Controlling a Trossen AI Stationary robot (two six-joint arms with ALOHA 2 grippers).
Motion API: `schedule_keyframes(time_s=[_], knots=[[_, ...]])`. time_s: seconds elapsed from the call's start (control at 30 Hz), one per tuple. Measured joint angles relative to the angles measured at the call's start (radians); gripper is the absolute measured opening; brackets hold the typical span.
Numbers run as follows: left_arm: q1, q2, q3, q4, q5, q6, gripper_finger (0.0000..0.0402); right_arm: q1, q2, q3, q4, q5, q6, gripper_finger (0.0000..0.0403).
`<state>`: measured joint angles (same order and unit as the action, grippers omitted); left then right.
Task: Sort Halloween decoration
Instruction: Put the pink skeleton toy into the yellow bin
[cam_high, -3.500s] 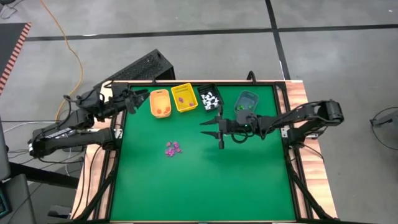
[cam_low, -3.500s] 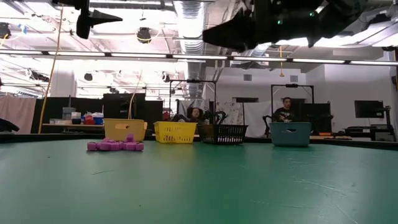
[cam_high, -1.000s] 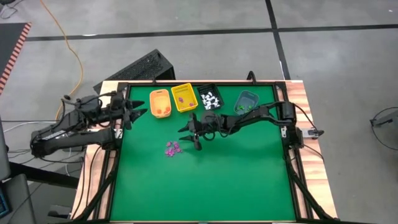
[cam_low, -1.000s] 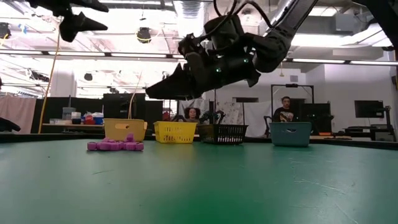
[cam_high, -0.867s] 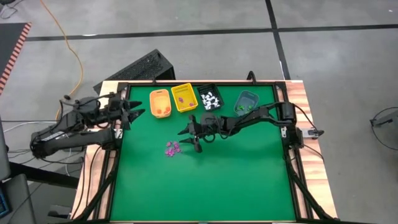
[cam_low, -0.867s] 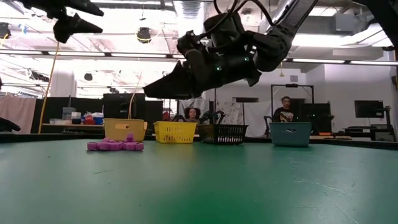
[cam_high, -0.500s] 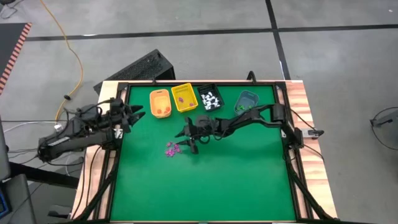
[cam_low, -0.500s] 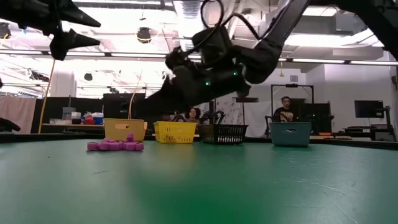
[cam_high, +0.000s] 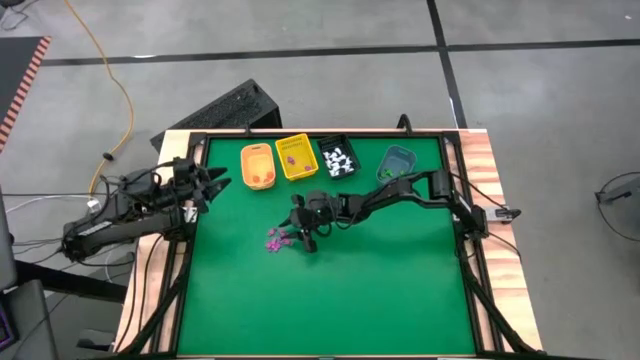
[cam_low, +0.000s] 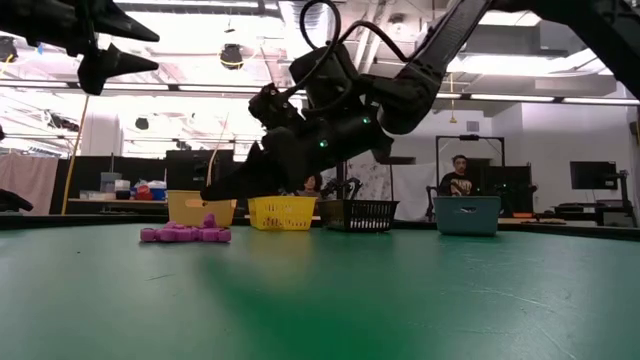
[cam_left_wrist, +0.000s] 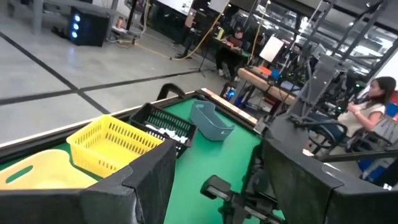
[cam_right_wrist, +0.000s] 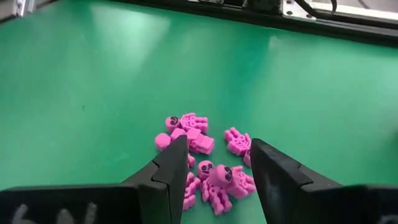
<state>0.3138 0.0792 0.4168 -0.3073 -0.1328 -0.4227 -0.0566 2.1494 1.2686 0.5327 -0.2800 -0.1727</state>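
The fingers (cam_right_wrist: 171, 165) of the right gripper (cam_right_wrist: 217, 163) are spread and empty, framing a cluster of purple skeletons (cam_right_wrist: 208, 158) on the green table (cam_high: 380, 290). Over the last few seconds the gripper has been brought down from above the table's middle to just over this pile, so a pick looks imminent. The skeletons are tiny moulded plastic, knobbly and glossy; the mat is smooth. At the far edge stand an orange bin (cam_high: 258, 166), a yellow basket (cam_high: 296, 157), a black basket (cam_high: 338, 158) and a grey bin (cam_high: 396, 162). The left gripper (cam_high: 215, 182) waits, open, near the orange bin.
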Motion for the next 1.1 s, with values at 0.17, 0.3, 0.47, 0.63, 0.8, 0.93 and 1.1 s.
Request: schedule_keyframes(time_s=[0.17, 0.3, 0.47, 0.63, 0.8, 0.93, 1.1], knots=[[0.000, 0.000, 0.000, -0.003, -0.012, 0.011, 0.0231, 0.004, 0.000, 0.000, -0.002, 0.022, -0.061, 0.0168], [0.000, 0.000, 0.000, -0.039, -0.015, 0.010, 0.0231, 0.004, 0.019, 0.002, 0.026, 0.022, -0.096, 0.0168], [0.000, 0.000, -0.011, -0.041, -0.018, -0.008, 0.0231, 0.010, 0.057, 0.006, 0.039, 0.032, -0.085, 0.0168], [0.000, 0.001, -0.011, -0.038, -0.039, -0.005, 0.0231, 0.007, 0.043, 0.008, -0.001, 0.044, -0.075, 0.0169], [0.000, 0.001, -0.011, -0.038, -0.048, -0.006, 0.0231, -0.009, 0.060, 0.007, 0.002, 0.047, -0.093, 0.0169], [0.000, 0.001, -0.011, -0.044, -0.050, -0.005, 0.0231, -0.017, 0.063, 0.007, -0.008, 0.047, -0.065, 0.0169], [0.000, 0.001, -0.011, -0.049, -0.058, -0.006, 0.0231, -0.018, 0.064, 0.008, 0.002, 0.048, -0.071, 0.0162]])
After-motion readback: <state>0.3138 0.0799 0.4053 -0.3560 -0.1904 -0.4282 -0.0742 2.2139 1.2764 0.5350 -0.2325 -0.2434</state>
